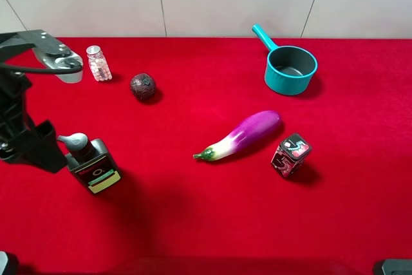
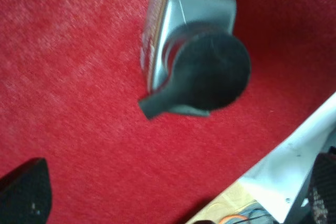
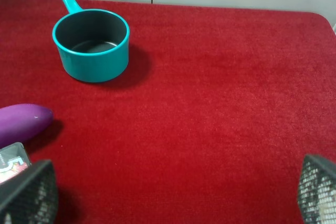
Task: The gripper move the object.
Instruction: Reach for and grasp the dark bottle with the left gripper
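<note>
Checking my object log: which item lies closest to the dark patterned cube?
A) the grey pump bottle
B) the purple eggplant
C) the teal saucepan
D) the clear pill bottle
B: in the high view the purple eggplant lies just left of the cube, nearer than anything else.

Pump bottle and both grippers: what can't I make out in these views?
pump bottle: label text unreadable, blurred in the left wrist view, too small in the exterior high view.
left gripper: left wrist view shows only two dark fingertips cut by frame edges; exterior high view does not separate it from the dark arm.
right gripper: outside the exterior high view; only corner fingertips in the right wrist view.
</note>
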